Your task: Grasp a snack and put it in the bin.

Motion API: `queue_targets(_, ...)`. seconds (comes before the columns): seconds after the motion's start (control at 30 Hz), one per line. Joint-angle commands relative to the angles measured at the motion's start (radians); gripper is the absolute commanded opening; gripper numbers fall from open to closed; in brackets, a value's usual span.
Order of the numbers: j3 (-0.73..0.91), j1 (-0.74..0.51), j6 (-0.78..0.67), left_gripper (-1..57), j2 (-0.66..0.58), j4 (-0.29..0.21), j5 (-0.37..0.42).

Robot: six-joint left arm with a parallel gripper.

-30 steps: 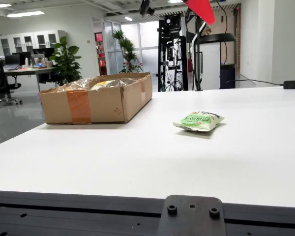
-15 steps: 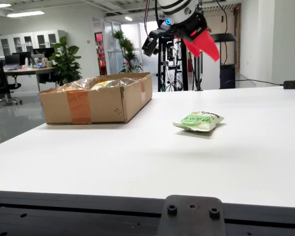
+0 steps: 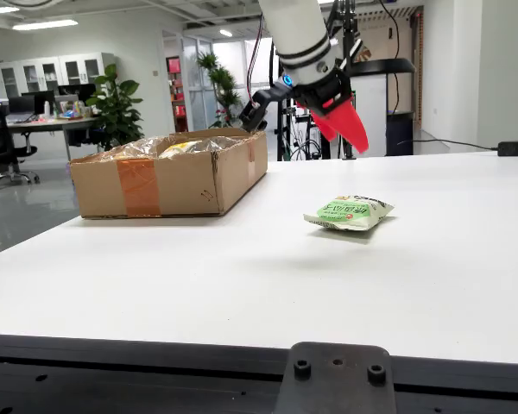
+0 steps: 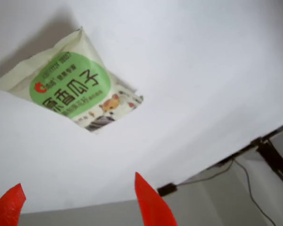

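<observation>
A green and cream snack bag [image 3: 349,212] lies flat on the white table [image 3: 268,259], right of centre. In the gripper-mounted view the bag [image 4: 73,87] sits upper left, with Chinese print on a green oval. My gripper [image 3: 341,121] with red fingers hangs in the air above and behind the bag, not touching it. In the gripper-mounted view the two red fingertips [image 4: 151,202] stand wide apart with nothing between them. The bin is a cardboard box [image 3: 168,177] at the table's left, holding wrapped snacks.
A black block with a cable [image 3: 515,148] sits at the table's far right edge. A black mount plate [image 3: 337,379] is at the near edge. An office with desks, chairs and plants lies behind the box.
</observation>
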Motion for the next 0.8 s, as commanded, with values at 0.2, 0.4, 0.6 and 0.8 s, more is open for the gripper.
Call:
queue_targets(0.2, -0.020, 0.002, 0.010, 45.9, 0.051, -0.004, -0.056)
queue_targets(0.4, -0.022, 0.004, 0.010, 46.2, 0.071, -0.004, -0.101)
queue_targets(0.6, -0.013, 0.006, 0.010, 46.2, 0.081, -0.003, -0.127)
queue_targets(0.8, 0.002, 0.006, 0.010, 46.2, 0.092, -0.001, -0.142)
